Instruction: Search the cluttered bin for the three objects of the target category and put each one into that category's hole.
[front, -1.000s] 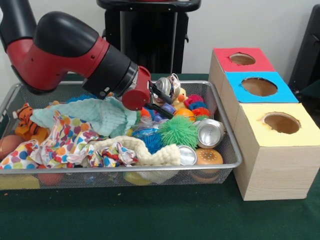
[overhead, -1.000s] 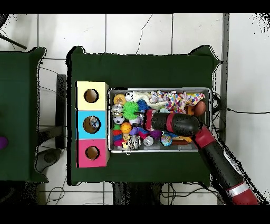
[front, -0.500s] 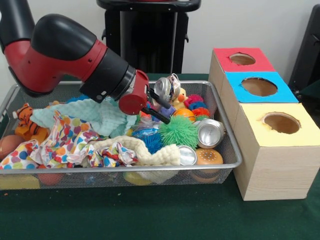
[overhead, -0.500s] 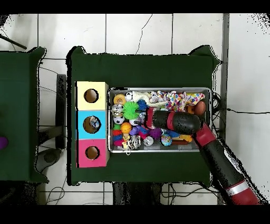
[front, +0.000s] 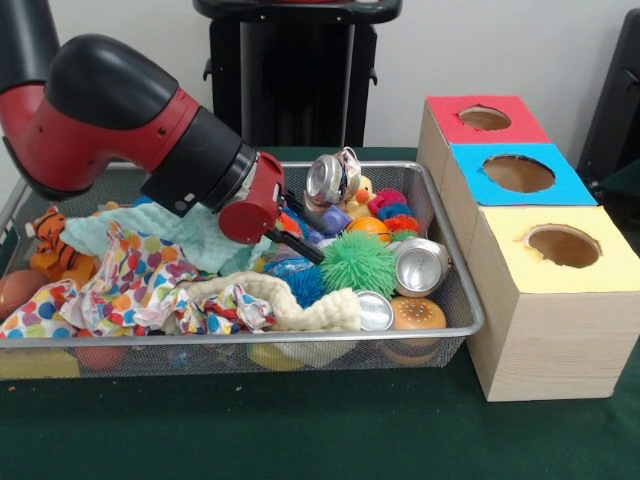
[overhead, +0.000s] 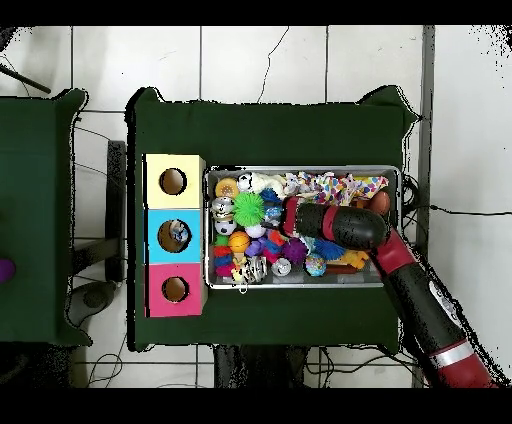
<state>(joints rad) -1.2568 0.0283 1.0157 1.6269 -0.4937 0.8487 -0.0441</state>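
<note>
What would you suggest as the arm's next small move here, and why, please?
Probably lower the gripper toward the blue item beside the green spiky ball: the gripper holds nothing visible, and the blue-topped hole already holds something.

Wire bin (front: 455, 290): silver mesh, holding a green spiky ball (front: 358, 262), a mint cloth (front: 205, 232), a cloth with multicoloured dots (front: 130, 280), an orange-and-black striped tiger toy (front: 50, 245) and a cream knit cloth (front: 300, 310). Boxes: red top (front: 483, 120), blue top (front: 515, 172), yellow top (front: 560, 245), pale wood sides. Table cover (front: 300, 420): dark green; arm (front: 120, 120): red and black.
</note>
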